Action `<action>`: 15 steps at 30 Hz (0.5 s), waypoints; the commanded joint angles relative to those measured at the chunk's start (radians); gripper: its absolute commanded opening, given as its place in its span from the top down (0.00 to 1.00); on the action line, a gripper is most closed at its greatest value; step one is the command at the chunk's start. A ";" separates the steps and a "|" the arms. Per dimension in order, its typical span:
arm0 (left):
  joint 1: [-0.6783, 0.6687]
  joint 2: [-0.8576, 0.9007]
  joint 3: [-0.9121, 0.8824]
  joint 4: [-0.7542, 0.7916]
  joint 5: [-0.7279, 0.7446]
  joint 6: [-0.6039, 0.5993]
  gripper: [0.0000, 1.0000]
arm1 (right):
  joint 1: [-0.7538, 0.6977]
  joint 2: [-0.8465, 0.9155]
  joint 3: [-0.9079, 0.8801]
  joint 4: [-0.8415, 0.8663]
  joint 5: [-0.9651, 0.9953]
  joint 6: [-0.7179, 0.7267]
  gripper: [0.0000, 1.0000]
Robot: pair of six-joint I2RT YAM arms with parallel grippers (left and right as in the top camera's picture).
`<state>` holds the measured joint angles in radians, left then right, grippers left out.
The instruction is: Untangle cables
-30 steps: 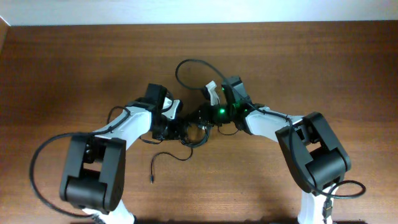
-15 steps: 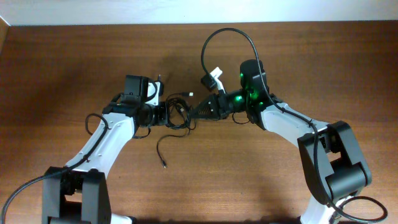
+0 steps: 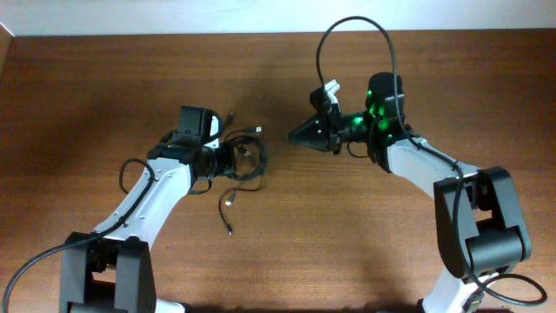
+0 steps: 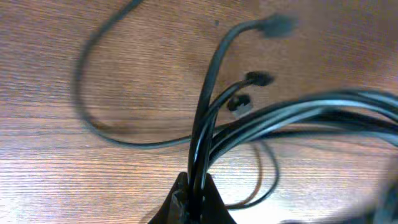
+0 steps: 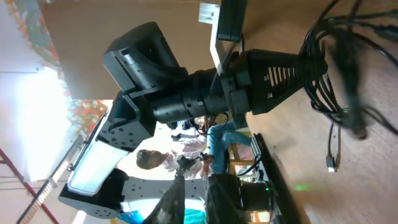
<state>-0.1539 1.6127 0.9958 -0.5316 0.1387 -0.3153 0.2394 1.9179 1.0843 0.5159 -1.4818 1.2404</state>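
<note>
Now the right gripper (image 3: 294, 136) has pulled clear of the tangled thin black cables (image 3: 248, 156), open or closed I can't tell; the left gripper (image 3: 228, 162) stays clamped on the still-knotted bundle.

The left arm (image 3: 149, 189) bends at the elbow, and the left gripper (image 3: 224, 162) points right with its fingers (image 4: 185, 204) pinched tight. The right arm (image 3: 426, 162) stretches inward, the right gripper (image 3: 297, 136) pointing left, well apart from the other, its fingers (image 5: 177, 199) barely parted.
</note>
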 commanded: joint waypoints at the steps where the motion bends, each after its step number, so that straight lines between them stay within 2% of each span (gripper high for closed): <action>1: 0.006 -0.010 -0.001 0.000 -0.031 -0.010 1.00 | -0.005 -0.014 0.003 0.005 -0.029 -0.065 0.80; 4: 0.006 -0.010 -0.001 0.000 -0.031 -0.010 1.00 | -0.004 -0.014 0.000 -0.016 -0.071 -0.207 0.77; 8: 0.006 -0.010 -0.001 0.000 -0.027 -0.010 1.00 | -0.004 -0.013 -0.021 -0.023 -0.066 -0.239 0.76; 12: 0.006 -0.010 -0.001 0.000 -0.003 -0.005 1.00 | 0.005 -0.013 -0.063 -0.026 0.034 -0.247 0.76; 15: 0.006 -0.010 -0.001 -0.003 0.003 -0.003 1.00 | 0.025 -0.013 -0.099 -0.034 0.092 -0.344 0.73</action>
<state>-0.1539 1.6127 0.9958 -0.5339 0.1238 -0.3149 0.2436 1.9179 1.0145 0.4793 -1.4525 0.9833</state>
